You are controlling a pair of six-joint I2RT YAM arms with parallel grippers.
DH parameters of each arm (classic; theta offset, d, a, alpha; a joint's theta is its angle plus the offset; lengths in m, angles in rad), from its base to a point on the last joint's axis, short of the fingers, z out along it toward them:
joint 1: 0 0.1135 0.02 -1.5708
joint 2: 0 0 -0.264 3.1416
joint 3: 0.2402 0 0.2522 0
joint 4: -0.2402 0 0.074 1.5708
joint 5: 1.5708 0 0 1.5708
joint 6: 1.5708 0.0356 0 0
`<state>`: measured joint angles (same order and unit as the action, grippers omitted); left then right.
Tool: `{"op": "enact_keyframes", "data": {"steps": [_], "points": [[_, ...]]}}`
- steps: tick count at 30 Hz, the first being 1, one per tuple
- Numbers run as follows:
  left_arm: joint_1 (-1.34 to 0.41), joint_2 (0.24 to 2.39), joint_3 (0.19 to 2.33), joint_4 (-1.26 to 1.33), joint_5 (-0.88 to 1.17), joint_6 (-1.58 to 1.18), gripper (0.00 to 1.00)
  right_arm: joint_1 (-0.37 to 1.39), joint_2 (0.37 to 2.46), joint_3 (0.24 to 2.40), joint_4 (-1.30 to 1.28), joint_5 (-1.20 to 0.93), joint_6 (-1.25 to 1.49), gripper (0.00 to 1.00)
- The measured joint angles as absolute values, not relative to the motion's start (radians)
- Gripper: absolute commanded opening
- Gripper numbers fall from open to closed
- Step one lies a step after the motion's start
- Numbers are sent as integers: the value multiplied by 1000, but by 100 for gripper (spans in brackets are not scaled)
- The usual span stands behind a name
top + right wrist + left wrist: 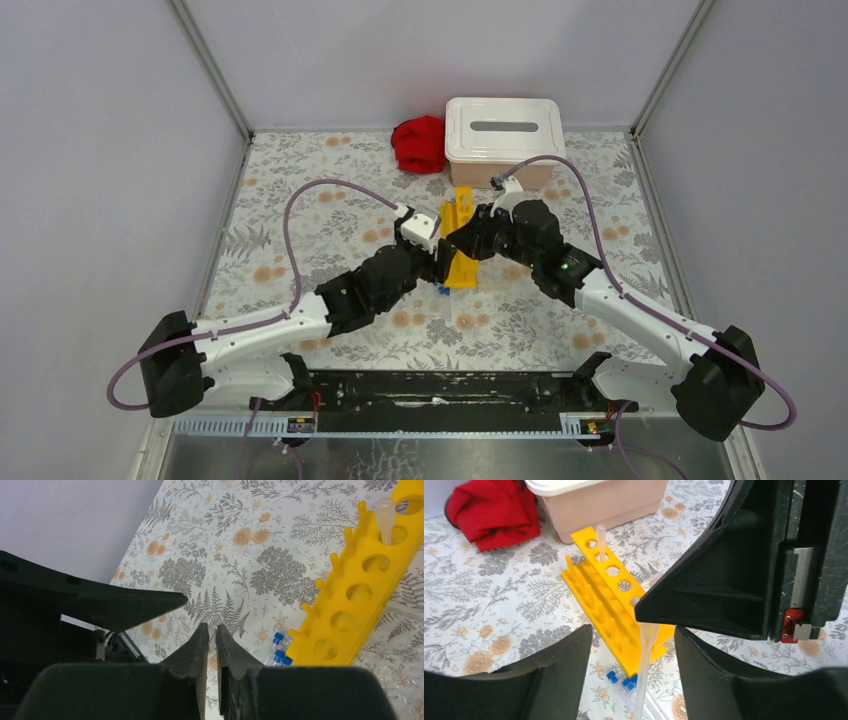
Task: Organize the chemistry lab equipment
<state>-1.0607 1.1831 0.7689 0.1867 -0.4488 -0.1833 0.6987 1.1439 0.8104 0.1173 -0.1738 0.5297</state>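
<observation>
Left wrist view gives me the clearest read. The left gripper [633, 640] stands released, its jaws spread on either side of a clear pipette [644, 660], and neither finger appears to touch it. The pipette's upper end disappears under the right gripper [212, 627]. In the right wrist view that gripper's fingers are pinched almost together with a pale sliver between them, so I take it to be grasping the pipette. Both grippers meet over the near end of the yellow rack [599, 597], which lies mid-table on the floral table [474, 605].

As for what is done, a second pipette [600, 540] stands upright in a hole toward the rack's far end. The other holes I can see look empty.

There is more left to do. The held pipette hangs tip-down beside the rack's near end and is not in any hole. The blue-capped tubes [620, 679] lie loose on the table, just beside the rack's near end. The pinkish bin [614, 505] sits just beyond the far end of the rack with its white lid [505, 125] on, and a red cloth [494, 512] is bunched beside it. I cannot find any tongs in these views.

My judgement is that the tidying is in its early part, with one item racked, one in hand and the tubes waiting.
</observation>
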Motion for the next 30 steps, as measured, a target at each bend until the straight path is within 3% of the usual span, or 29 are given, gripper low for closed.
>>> {"op": "enact_keyframes", "data": {"steps": [5,17,30], "points": [[-1061,1114,737,186,-486,-215,88,699,1172,850,91,-167,500,10],[-1061,1020,722,47,-659,-429,89,699,1235,1010,53,-46,315,10],[-1061,1019,678,-111,-709,-643,90,699,1247,1016,114,185,107,8]]}}
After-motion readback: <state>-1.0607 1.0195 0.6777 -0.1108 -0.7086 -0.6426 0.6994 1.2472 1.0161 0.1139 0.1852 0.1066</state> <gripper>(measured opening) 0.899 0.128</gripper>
